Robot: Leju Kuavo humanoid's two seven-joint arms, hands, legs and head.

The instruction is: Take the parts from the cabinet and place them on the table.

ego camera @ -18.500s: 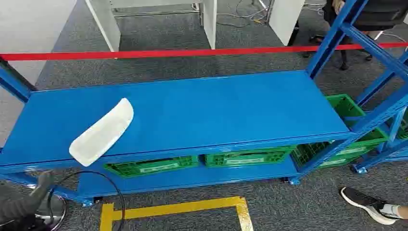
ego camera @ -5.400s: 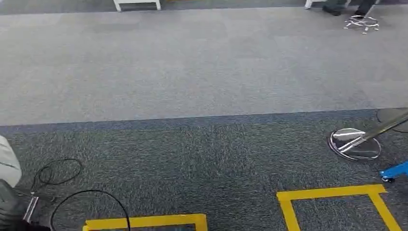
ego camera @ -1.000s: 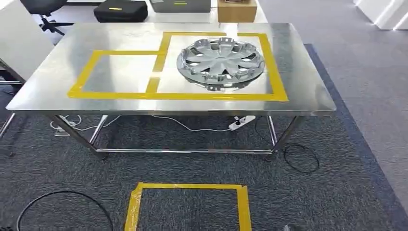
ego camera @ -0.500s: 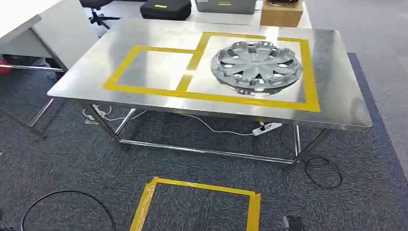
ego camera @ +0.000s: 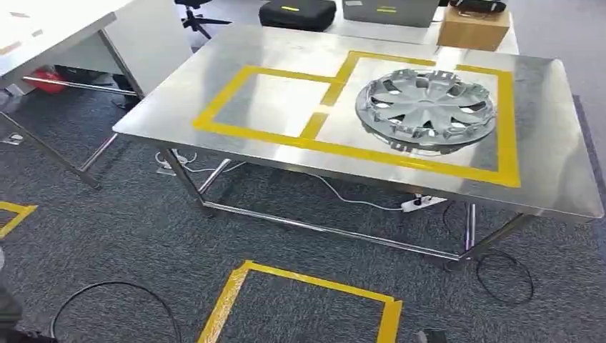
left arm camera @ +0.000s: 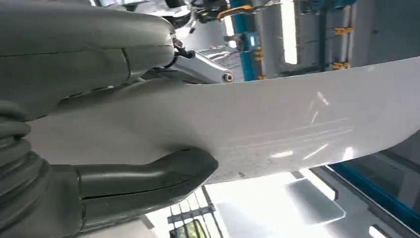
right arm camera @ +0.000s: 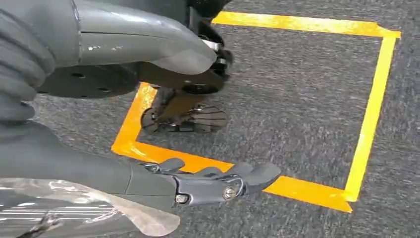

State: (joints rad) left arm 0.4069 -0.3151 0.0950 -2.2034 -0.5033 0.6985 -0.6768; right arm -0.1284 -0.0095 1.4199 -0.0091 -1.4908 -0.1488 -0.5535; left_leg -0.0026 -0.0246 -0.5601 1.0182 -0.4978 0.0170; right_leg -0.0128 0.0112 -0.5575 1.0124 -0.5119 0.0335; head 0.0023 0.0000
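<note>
My left hand (left arm camera: 74, 64) grips a long white curved part (left arm camera: 277, 124), the thumb (left arm camera: 148, 176) under it and the fingers over its upper edge. My right hand (right arm camera: 89, 168) hangs over the carpet with its fingers apart and nothing in it. In the head view a steel table (ego camera: 286, 43) stands ahead, marked with two yellow tape rectangles. A silver hubcap (ego camera: 426, 109) lies in the right rectangle. The left rectangle (ego camera: 268, 100) is bare steel.
A yellow tape square (ego camera: 307, 307) marks the carpet in front of the table. A black cable loop (ego camera: 114, 307) lies at the lower left. A white desk (ego camera: 64, 36) stands left of the table; a cardboard box (ego camera: 474, 27) and a black bag (ego camera: 296, 13) sit behind it.
The camera has turned from the blue shelf, where the white part lay, across the floor to the steel table. Over the last second the table has slid right in the picture.
</note>
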